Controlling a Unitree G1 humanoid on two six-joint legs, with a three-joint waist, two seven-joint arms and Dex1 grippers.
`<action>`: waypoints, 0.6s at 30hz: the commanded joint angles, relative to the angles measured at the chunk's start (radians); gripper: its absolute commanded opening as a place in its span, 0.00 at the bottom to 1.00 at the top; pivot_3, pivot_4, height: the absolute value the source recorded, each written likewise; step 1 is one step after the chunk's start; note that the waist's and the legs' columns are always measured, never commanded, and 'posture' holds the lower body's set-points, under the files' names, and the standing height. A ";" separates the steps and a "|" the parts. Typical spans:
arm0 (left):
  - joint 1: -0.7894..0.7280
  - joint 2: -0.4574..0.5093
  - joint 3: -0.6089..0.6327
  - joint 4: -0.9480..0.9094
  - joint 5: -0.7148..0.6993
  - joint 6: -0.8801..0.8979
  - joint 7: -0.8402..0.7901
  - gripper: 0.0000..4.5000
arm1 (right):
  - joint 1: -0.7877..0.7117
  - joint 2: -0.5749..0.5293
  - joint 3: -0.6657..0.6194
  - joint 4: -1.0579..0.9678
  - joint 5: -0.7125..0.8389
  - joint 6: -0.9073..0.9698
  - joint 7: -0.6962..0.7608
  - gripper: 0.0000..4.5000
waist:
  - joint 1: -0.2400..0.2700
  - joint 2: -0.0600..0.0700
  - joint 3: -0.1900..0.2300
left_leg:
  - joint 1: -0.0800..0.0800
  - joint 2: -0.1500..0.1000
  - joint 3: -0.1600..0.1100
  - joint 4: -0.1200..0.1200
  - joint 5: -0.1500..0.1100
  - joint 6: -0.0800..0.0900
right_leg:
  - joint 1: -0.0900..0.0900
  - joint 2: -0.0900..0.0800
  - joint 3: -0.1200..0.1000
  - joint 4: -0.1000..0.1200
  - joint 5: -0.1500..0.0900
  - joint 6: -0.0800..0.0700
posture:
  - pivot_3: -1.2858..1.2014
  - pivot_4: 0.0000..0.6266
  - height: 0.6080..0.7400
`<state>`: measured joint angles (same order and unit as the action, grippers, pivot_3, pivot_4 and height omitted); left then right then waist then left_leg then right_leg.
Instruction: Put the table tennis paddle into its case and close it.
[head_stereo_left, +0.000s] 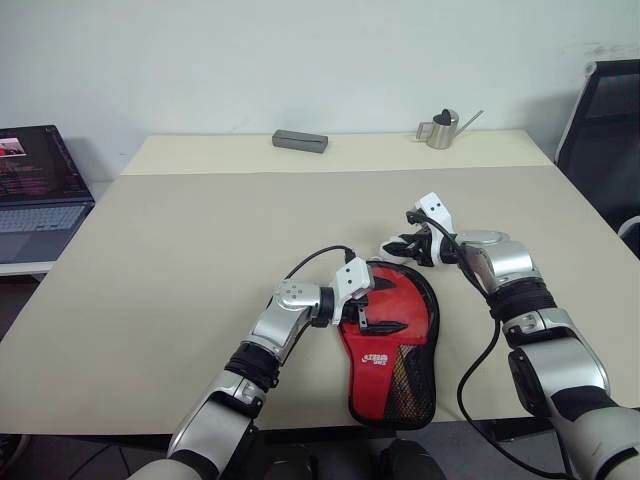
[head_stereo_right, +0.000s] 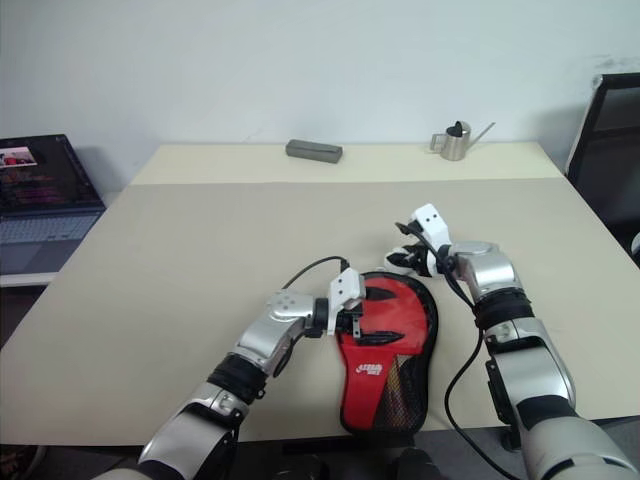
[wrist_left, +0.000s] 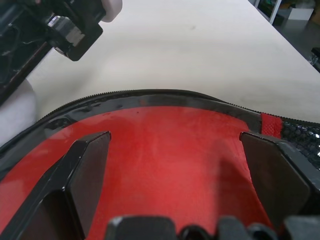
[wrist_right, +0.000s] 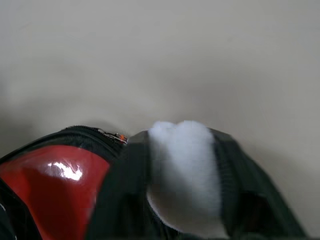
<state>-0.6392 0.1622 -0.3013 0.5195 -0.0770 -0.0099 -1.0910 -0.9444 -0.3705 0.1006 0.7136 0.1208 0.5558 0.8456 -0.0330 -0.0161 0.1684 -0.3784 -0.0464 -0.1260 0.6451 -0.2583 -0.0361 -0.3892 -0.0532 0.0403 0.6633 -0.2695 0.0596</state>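
The left tool (head_stereo_left: 372, 312) lies spread wide over the round end of the case (head_stereo_left: 395, 345), its black fingers (wrist_left: 82, 175) on the red face. The right tool (wrist_right: 182, 200) sits at the case's far rim, just right of the left one, closed around the white pompom (wrist_right: 182, 170), which shows between the finger tips. The case lies flat, red side up, at the near edge of the counter (head_stereo_left: 200, 250), its narrow end nearest. No paddle can be made out; a grey box (head_stereo_left: 300, 141) and metal can (head_stereo_left: 440, 129) stand far back
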 joint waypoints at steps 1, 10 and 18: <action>0.016 0.003 -0.013 0.022 0.017 0.006 0.008 1.00 | 0.007 0.006 0.007 -0.008 -0.003 0.013 0.012 0.44 | 0.000 0.001 0.000 | 0.000 0.000 0.000 0.000 0.000 0.000 | 0.000 0.000 0.000 0.000 0.000 0.000 | 0.52 0.24 1.00; 0.018 0.003 -0.012 0.023 0.020 0.006 0.010 1.00 | 0.012 -0.002 0.030 0.002 -0.029 0.018 0.051 0.44 | -0.001 0.003 -0.002 | 0.000 0.000 0.000 0.000 0.000 0.000 | 0.000 0.000 0.000 0.000 0.000 0.000 | 0.52 0.24 1.00; 0.016 0.002 -0.011 0.028 0.021 0.004 0.012 1.00 | 0.018 -0.002 0.077 0.010 -0.084 -0.042 0.058 0.48 | -0.001 0.004 -0.003 | 0.001 0.000 0.000 0.000 0.000 0.000 | 0.001 0.000 0.000 0.000 0.000 0.000 | 0.52 0.24 1.00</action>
<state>-0.6387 0.1623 -0.3013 0.5222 -0.0718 -0.0094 -1.0884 -0.9424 -0.3808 0.1471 0.7146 0.0561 0.5202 0.8849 -0.0344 -0.0121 0.1654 -0.3777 -0.0463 -0.1259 0.6450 -0.2583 -0.0361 -0.3886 -0.0531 0.0404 0.6633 -0.2695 0.0596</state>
